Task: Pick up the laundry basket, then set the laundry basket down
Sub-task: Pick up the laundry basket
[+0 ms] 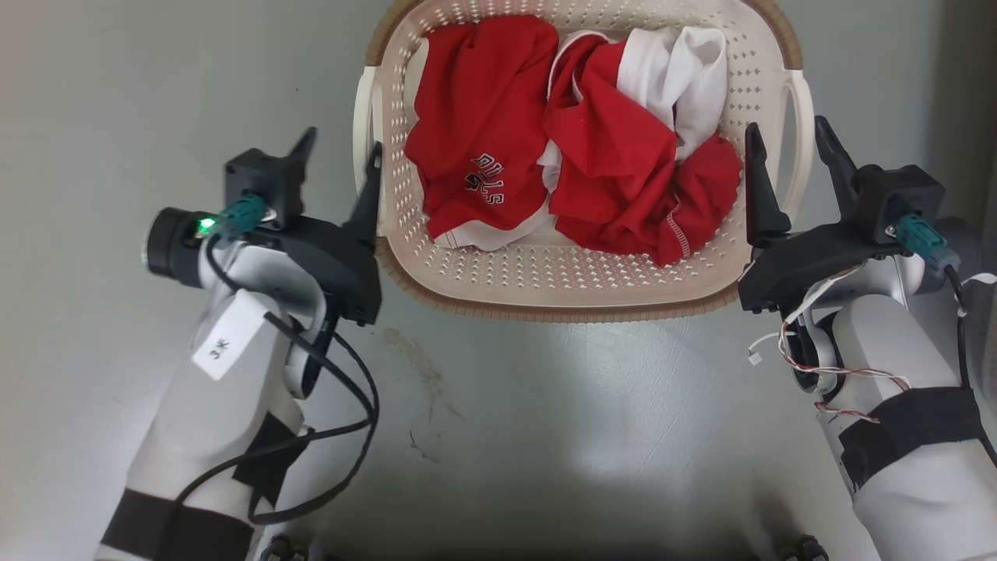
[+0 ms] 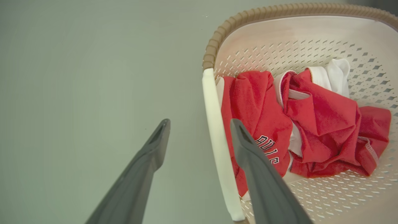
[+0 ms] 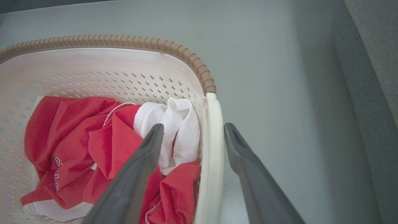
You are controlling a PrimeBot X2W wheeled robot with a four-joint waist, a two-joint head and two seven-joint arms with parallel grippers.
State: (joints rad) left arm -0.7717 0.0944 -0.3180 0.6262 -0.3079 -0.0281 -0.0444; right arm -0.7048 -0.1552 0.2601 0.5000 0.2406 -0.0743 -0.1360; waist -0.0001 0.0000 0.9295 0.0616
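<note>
The laundry basket (image 1: 545,310) is sitting on the grey floor (image 1: 545,436) straight ahead of the robot, at the top middle of the head view, its brown rim facing the robot. Inside it a red jersey with lettering (image 1: 479,117) is lying to the left, a second red garment (image 1: 615,156) is bunching up beside it, and a white garment (image 1: 678,62) is resting at the far right.

The left gripper (image 1: 343,140) is reaching along the basket's left side with its jaws spread wide, straddling the left loop handle (image 2: 217,140) without clamping it. The right gripper (image 1: 787,125) is doing likewise on the other side, jaws spread wide with the right loop handle (image 3: 213,149) lying between them, ungripped. Neither is holding anything.
</note>
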